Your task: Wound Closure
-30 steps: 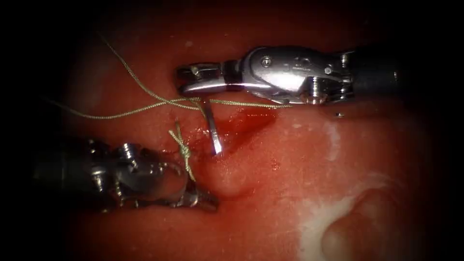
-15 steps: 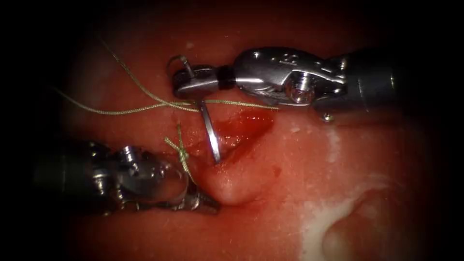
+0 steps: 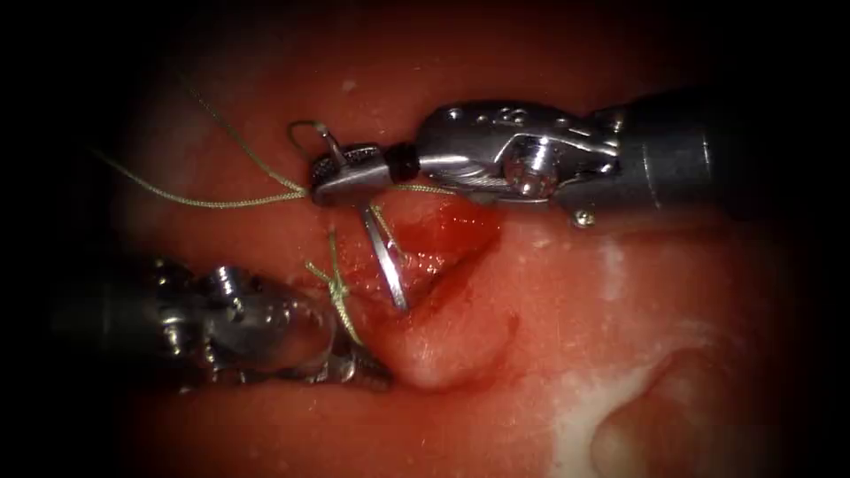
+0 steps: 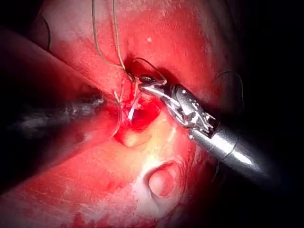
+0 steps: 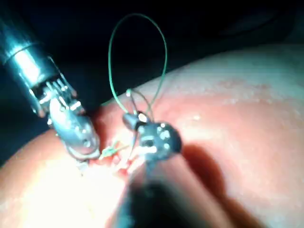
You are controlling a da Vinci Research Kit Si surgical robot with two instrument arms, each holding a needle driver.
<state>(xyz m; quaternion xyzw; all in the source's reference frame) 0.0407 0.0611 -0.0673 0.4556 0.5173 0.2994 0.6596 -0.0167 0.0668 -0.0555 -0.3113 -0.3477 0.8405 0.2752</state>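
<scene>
My right tool (image 3: 341,177) comes in from the right above the cut (image 3: 443,235), jaws shut on the curved needle (image 3: 385,257) near its tail end. The needle runs down from the jaws, and its tip sits in the red fluid of the cut, against the lower right lip. Green thread (image 3: 204,202) leaves the tail in a small loop and trails off to the left. A tied knot (image 3: 336,285) lies on the left side of the cut. My left tool (image 3: 365,370) lies low at the left, jaws shut on the tissue (image 3: 549,292) edge, which bulges beside it. The right wrist view shows the thread loop (image 5: 137,16).
A pale fatty patch with a rounded bump (image 3: 620,416) lies at the lower right of the tissue. Short cut ends of thread stick out of the knot. In the left wrist view the right tool's shaft (image 4: 228,145) crosses over the tissue.
My right tool has rolled its wrist and moved left and down. The needle's tail has swung up above the jaws and its tip has moved deeper into the cut. The left tool has stayed put.
</scene>
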